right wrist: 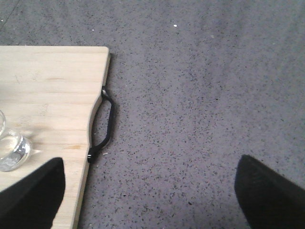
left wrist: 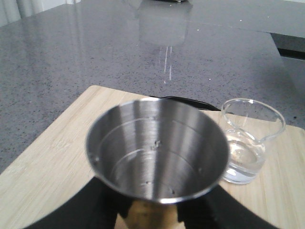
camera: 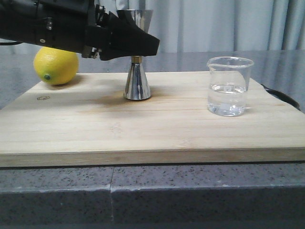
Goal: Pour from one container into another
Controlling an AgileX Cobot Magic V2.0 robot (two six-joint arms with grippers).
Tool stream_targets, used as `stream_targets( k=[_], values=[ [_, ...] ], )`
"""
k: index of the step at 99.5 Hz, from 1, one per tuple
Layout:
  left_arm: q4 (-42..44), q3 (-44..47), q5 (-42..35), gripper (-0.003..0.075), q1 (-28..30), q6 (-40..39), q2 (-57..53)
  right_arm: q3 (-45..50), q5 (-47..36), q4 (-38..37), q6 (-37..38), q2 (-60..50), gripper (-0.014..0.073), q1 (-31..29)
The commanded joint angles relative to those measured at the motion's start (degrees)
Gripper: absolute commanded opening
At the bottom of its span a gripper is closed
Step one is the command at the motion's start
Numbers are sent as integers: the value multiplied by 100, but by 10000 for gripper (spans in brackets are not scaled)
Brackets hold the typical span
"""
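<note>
The steel hourglass jigger (camera: pixel 137 86) stands upright on the wooden board (camera: pixel 143 129), left of centre. My left gripper (camera: pixel 143 45) reaches in from the left, shut on its upper cone just above the gold waist. In the left wrist view the jigger's cup (left wrist: pixel 157 152) looks dry inside, with a black finger on each side of the gripper (left wrist: pixel 152 214). The clear glass beaker (camera: pixel 229 86) holds some clear liquid and stands alone at the board's right; it also shows as the beaker (left wrist: pixel 248 143) and the beaker (right wrist: pixel 9 148). My right gripper (right wrist: pixel 150 191) is open over the grey counter beside the board's right edge, out of the front view.
A yellow lemon (camera: pixel 56 66) lies at the board's back left corner, under my left arm. A black handle (right wrist: pixel 106 124) sits on the board's right edge. Speckled grey counter (right wrist: pixel 200 95) surrounds the board, with a curtain behind.
</note>
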Motion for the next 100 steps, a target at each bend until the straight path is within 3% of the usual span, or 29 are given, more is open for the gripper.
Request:
stream_targets(
  k=[1, 21, 49, 67, 85, 100],
  values=[
    [-444, -174, 530, 199, -45, 13, -229, -450, -158, 23, -145, 256, 627, -37],
    [-444, -193, 777, 198, -45, 3, -229, -1282, 549, 101, -221, 959, 627, 248],
    [-444, -201, 1180, 197, -45, 3, -229, -2191, 1136, -126, -285, 2054, 627, 1652],
    [-444, -201, 1193, 197, -45, 3, -229, -2517, 1135, -177, -285, 2631, 627, 2287],
    [-444, -201, 1193, 197, -45, 3, -229, -2514, 981, -126, -285, 2875, 627, 2470],
    [-444, -201, 1182, 197, -45, 3, -229, -2327, 363, 21, -321, 2875, 627, 2606]
  ],
)
